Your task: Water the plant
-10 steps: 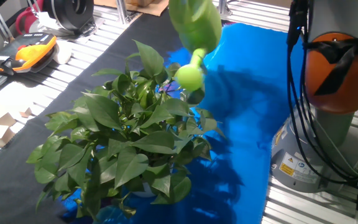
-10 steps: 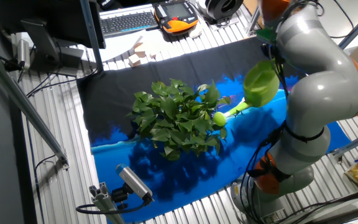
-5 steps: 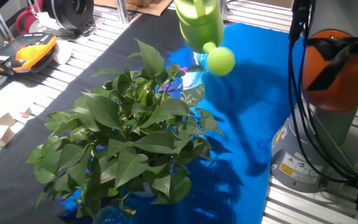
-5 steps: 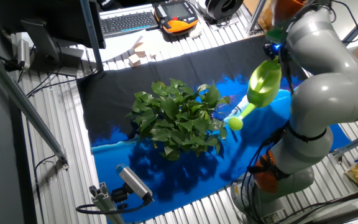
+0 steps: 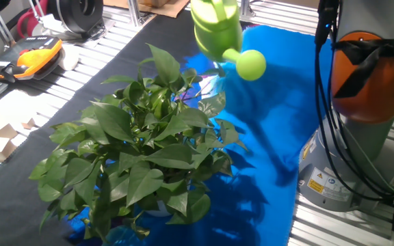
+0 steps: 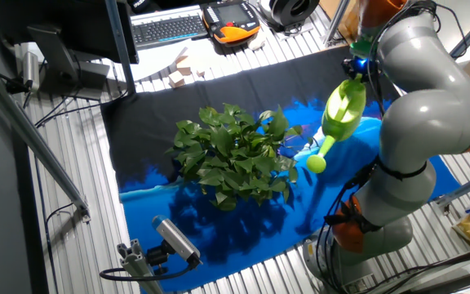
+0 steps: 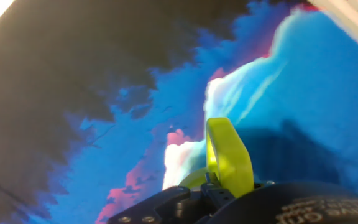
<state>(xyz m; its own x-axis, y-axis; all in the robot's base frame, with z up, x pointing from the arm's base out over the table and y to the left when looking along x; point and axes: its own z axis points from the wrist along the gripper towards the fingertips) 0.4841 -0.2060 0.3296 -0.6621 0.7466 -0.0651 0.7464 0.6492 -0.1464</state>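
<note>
**Watering can held aloft beside the plant**

One fixed view: a lime-green plastic watering can (image 5: 216, 29), smooth and rounded, hangs in the air at the top edge of the picture. Its short spout ends in a ball-shaped head (image 5: 251, 65) that points down and away from the foliage. The hand itself is out of frame here. Below and to one side of the can spreads the plant (image 5: 139, 143), a dense mound of broad, glossy, heart-shaped leaves with pointed tips. It stands on the tabletop (image 5: 272, 130), where a bright blue cloth meets a matte black one (image 5: 81, 89). The orange and grey base of the arm (image 5: 364, 82) rises at the far side, with black cables hanging along it.

The other fixed view: the hand (image 6: 356, 67) sits at the can's upper end, its fingers clamping the handle. The can tilts spout-down, the round head just beside the plant's outer leaves and not above them. The plant lies below the hand, toward the black cloth.

Hand view: a curved yellow-green plastic strip, part of the can, rises from between dark metal hand parts at the bottom edge. Beyond it lie only blurred blue and black cloth.
</note>
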